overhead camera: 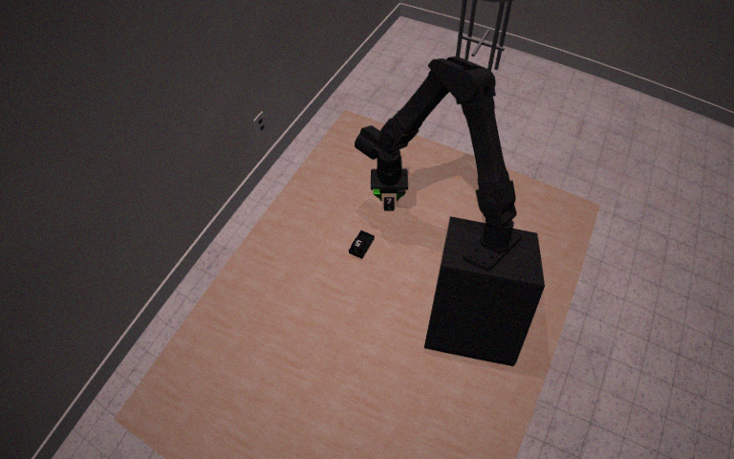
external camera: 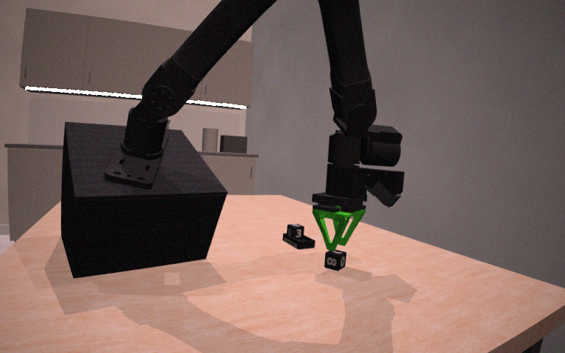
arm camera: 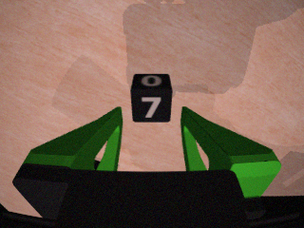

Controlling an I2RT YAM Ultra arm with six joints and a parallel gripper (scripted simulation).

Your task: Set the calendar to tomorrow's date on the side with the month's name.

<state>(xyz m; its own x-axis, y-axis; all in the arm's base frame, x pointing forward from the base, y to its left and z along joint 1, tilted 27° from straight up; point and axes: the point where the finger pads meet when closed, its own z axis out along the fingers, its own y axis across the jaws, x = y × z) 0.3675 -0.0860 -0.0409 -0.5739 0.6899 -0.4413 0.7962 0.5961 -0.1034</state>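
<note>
One black digit cube stands on the table outside the tray, with 7 on top and 8 and 0 on its sides. My gripper points straight down just above it. Its green fingers are partly open, with a gap on each side of the cube, and hold nothing. The low black tray lies flat a short way off. The other cube stands at one end of it, with 5 on top and 3 on a side. I cannot see the month's name.
The arm's black pedestal stands on the wooden table on the far side of the tray from the wall. The table's edge runs close behind the gripper in the exterior view.
</note>
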